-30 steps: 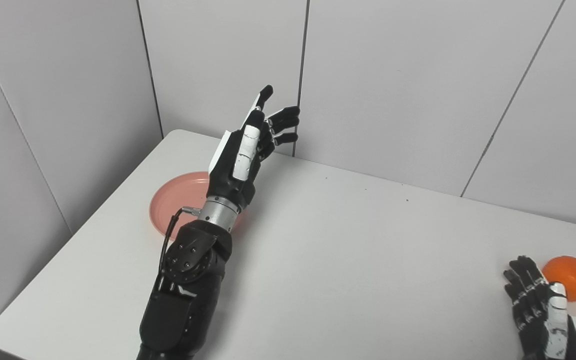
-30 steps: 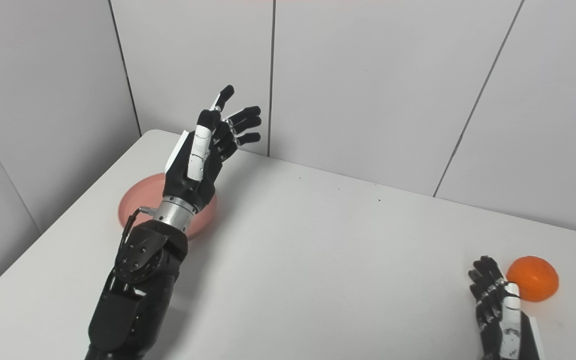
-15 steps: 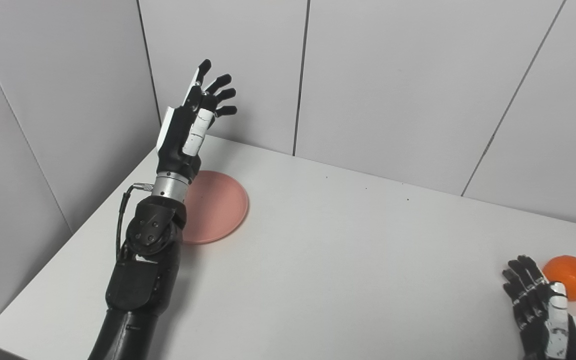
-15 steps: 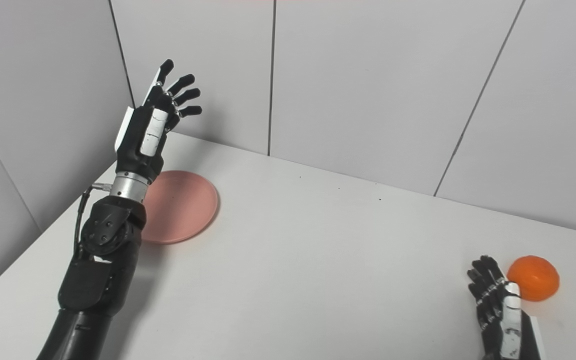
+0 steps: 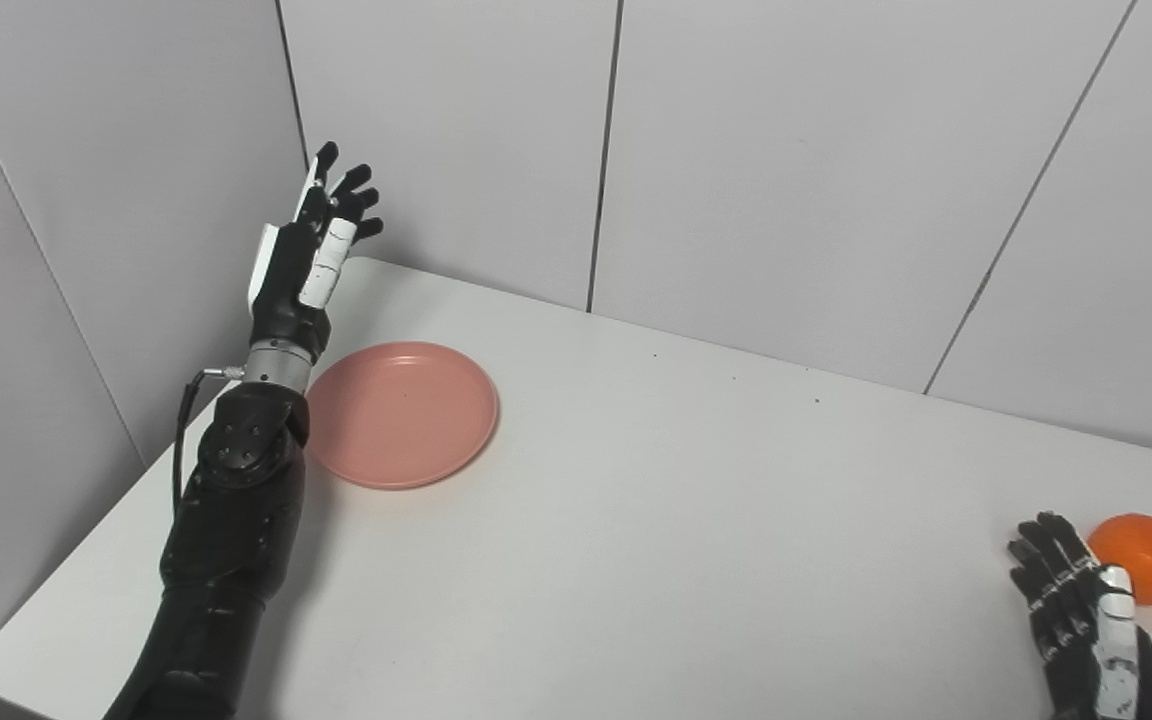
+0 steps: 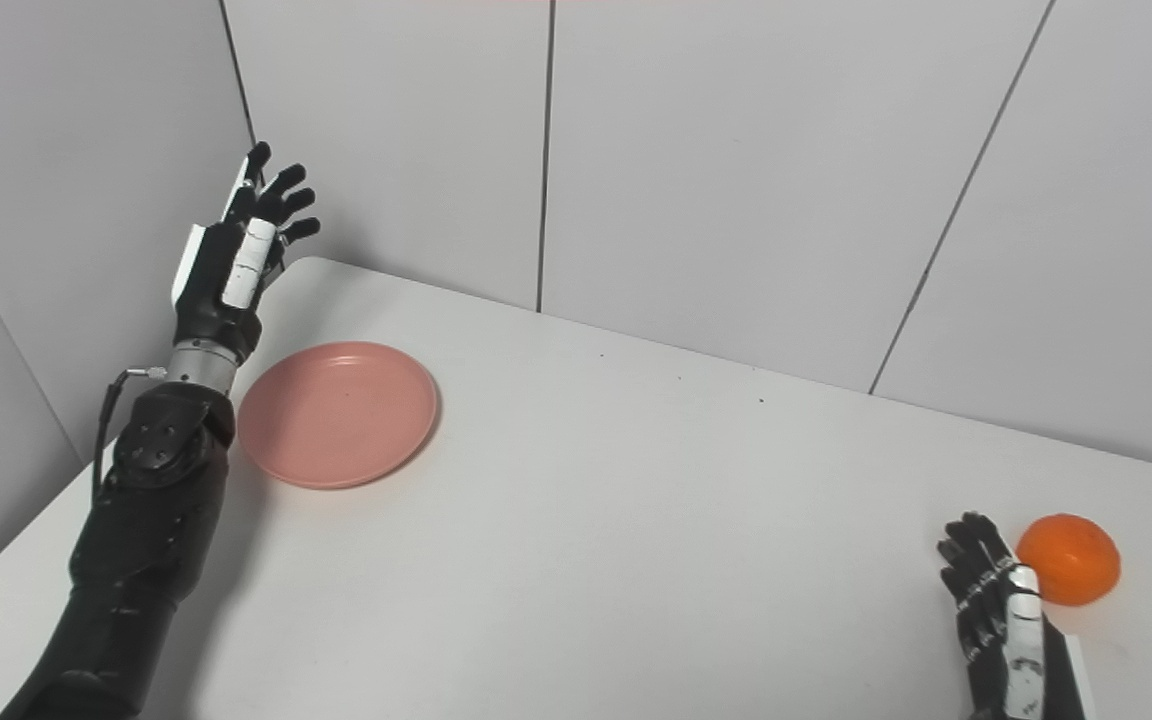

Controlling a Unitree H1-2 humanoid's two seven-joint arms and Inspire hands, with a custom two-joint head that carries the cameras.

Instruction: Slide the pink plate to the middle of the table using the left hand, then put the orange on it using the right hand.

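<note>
The pink plate point(image 5: 402, 414) lies flat near the table's far left corner, fully in view. My left hand point(image 5: 308, 256) is raised above the table just left of the plate, fingers spread, open, holding nothing and not touching the plate. The orange point(image 5: 1142, 556) sits at the table's near right. My right hand point(image 5: 1076, 618) rests low at the bottom right, just left of the orange, fingers apart, open and empty; whether it touches the fruit I cannot tell.
The white table point(image 5: 656, 520) is bounded by grey wall panels point(image 5: 786, 170) at the back and on the left. My left forearm point(image 5: 226, 520) runs along the table's left edge.
My left arm has swung leftward from over the plate to beside it, uncovering the whole plate. The plate, the orange and the right hand have stayed in place.
</note>
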